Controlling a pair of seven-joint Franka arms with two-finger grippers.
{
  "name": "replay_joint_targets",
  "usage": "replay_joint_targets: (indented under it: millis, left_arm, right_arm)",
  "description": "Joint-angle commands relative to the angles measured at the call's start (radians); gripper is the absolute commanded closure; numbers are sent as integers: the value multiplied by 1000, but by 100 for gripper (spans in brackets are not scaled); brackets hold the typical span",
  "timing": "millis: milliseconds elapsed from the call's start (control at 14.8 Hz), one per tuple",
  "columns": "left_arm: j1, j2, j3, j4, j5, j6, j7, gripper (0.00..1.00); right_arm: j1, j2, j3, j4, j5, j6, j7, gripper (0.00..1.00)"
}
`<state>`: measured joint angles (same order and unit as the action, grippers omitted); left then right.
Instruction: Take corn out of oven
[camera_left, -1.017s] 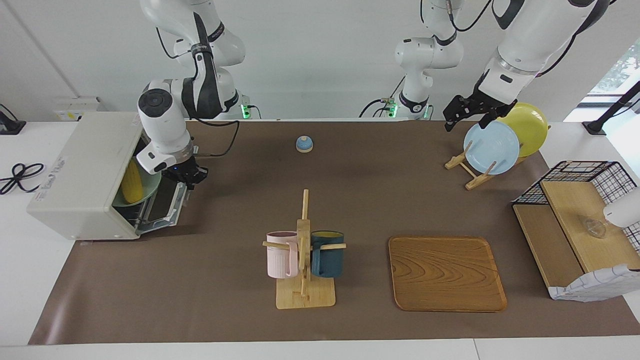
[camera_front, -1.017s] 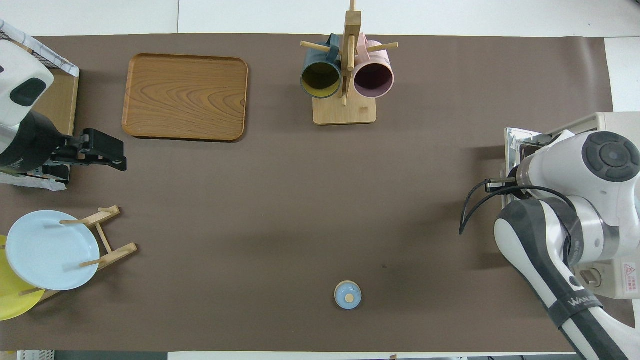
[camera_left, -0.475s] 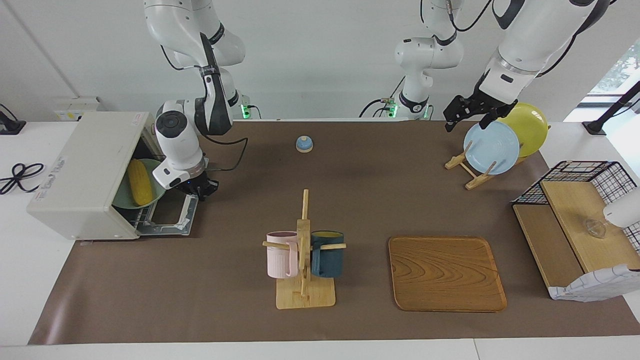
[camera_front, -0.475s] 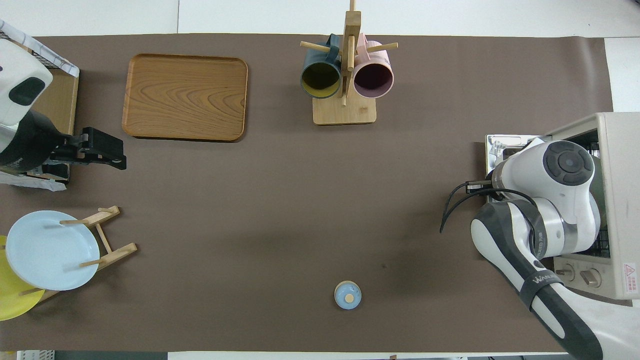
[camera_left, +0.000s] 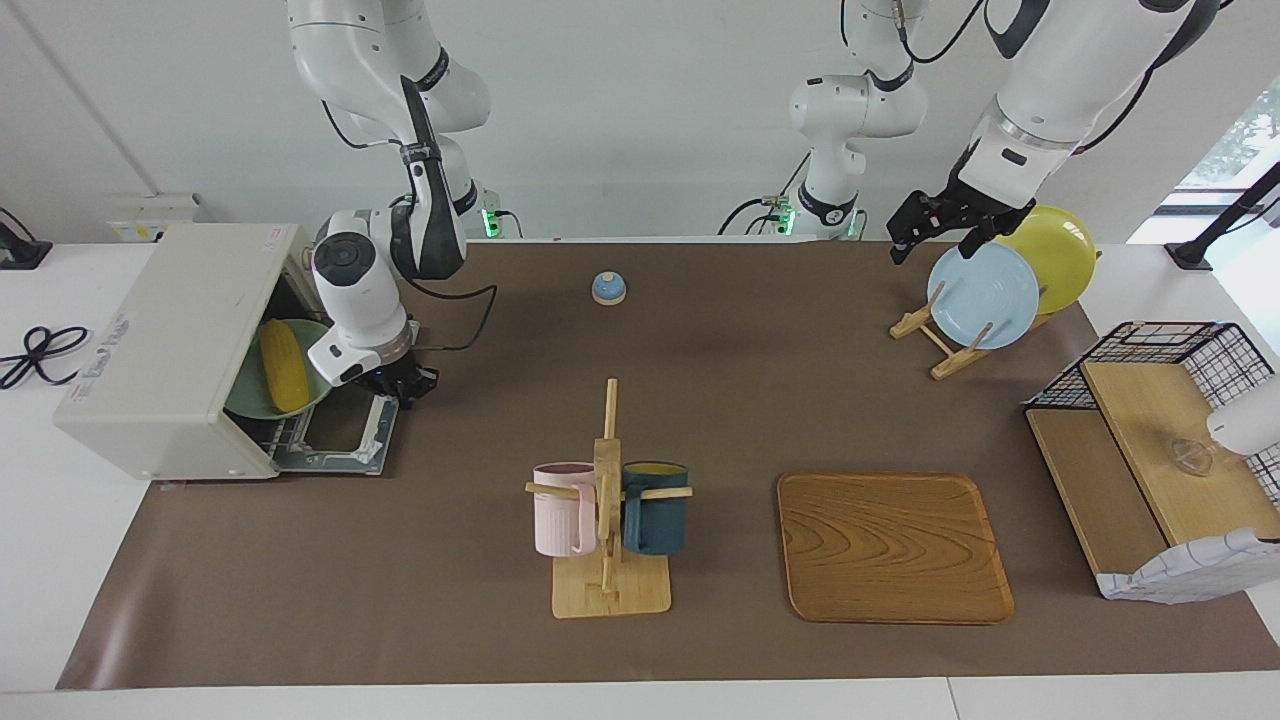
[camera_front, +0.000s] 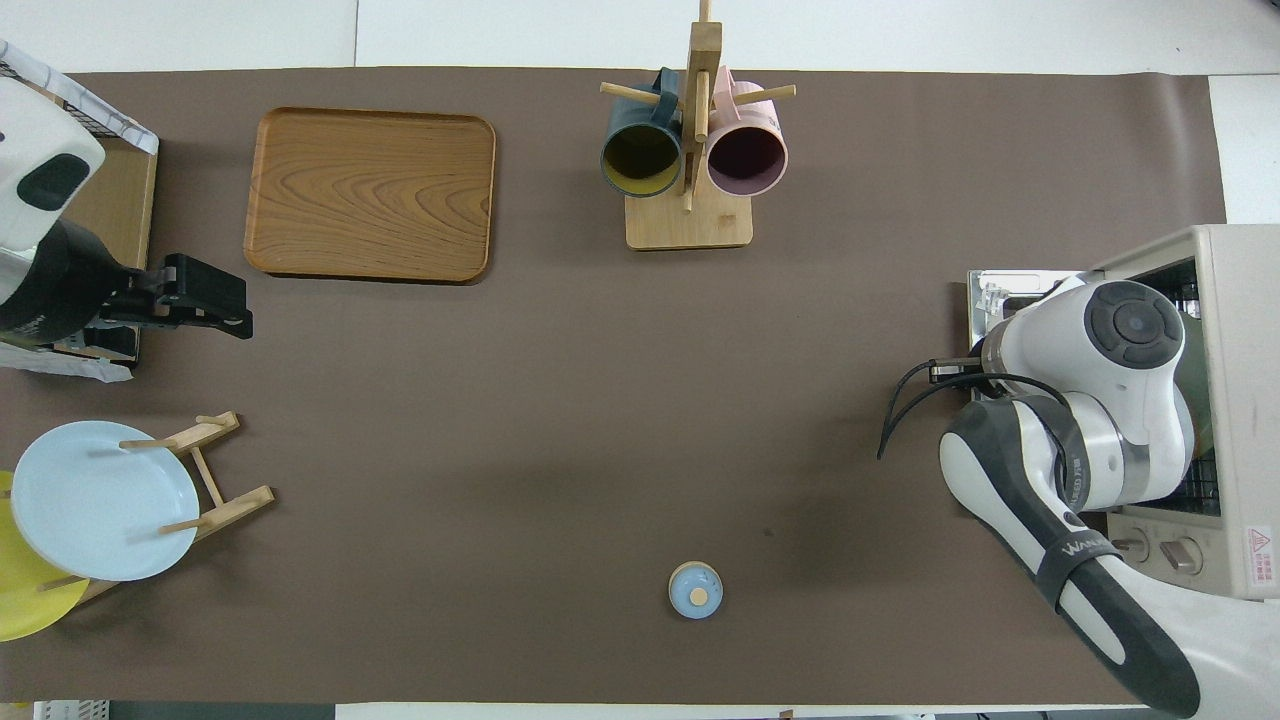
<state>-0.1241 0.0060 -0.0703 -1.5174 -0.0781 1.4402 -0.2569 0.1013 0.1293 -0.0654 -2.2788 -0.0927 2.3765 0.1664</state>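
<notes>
Since a second ago the glass door of the boxy off-white toaster oven has dropped fully open, exposing the bright yellow corn cob on a green plate inside. The right gripper hangs over the door's handle edge; whether its claw is spread I cannot tell. The left gripper, spread and empty, waits over the pale blue plate.

The right arm comes down steeply from its base, its wrist bent so the right gripper points down, low over the oven's open door. Whether its fingers are open or closed cannot be made out. The left arm waits, raised, its left gripper up over the plate rack, fingers spread apart.
</notes>
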Motion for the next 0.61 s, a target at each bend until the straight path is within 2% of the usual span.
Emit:
replay_joint_targets:
  millis: [0,203,339,542]
  left_arm:
    - [11,-20,-6,-24,-2,23,-5,0]
    - [11,-20,-6,-24,-2,31,-5,0]
    - [11,-20,-6,-24,-2,31,-5,0]
    - [11,-20,-6,-24,-2,32,-5,0]
  right_arm:
    - [0,12,-13,19,46,15,1,100]
    - [55,3,-11,64,99,-61,54,100]
    - [48,-17,-13,117,99,-164,54,100]
    - [35,-75,-22,136,77,-266,51,100]
